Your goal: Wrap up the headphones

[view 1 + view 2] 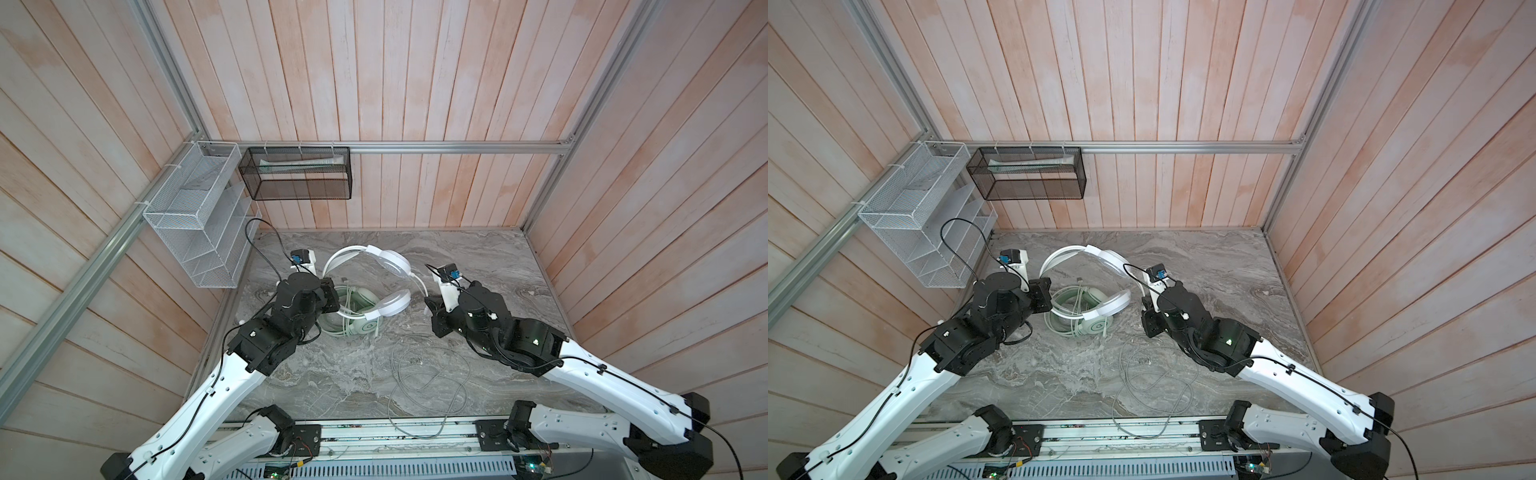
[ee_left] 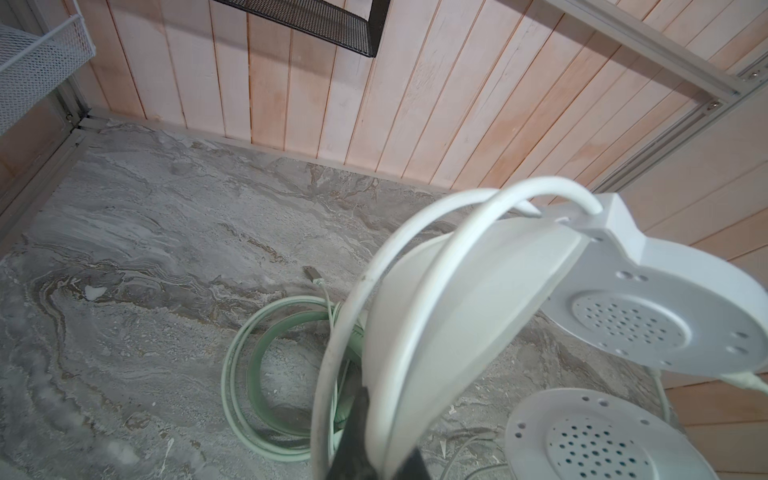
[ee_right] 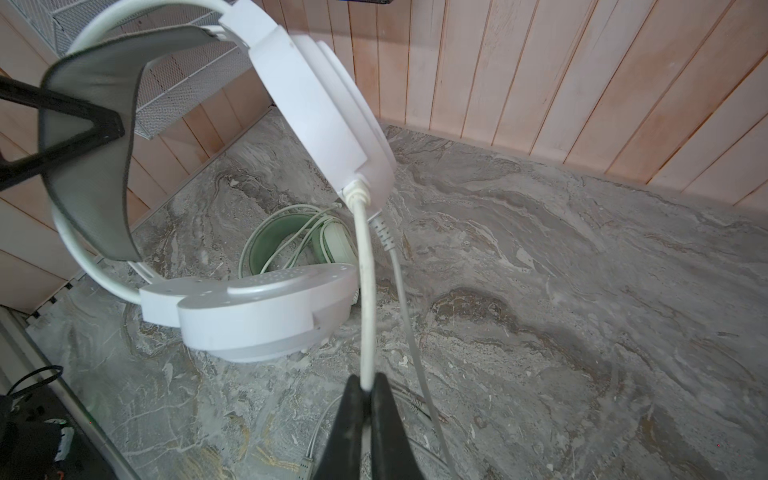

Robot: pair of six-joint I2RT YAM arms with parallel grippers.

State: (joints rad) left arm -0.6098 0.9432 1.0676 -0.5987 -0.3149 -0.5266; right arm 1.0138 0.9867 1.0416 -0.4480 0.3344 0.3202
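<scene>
Two headsets sit near the back left of the marble table [image 1: 478,257]. The white headset [image 1: 390,262] is held up off the surface, its cups hanging over the green headset [image 1: 363,326], which lies flat with its green cord [image 2: 241,374] coiled around it. The left gripper [image 2: 374,440] is clamped on the white headband. The right gripper [image 3: 365,399] pinches the mic arm [image 3: 365,270] coming out of one white cup. Beside it, the grey cord [image 3: 409,324] drops to loose loops on the table. A white wire rack [image 1: 187,216] and a black mesh basket [image 1: 299,174] hang on the walls.
</scene>
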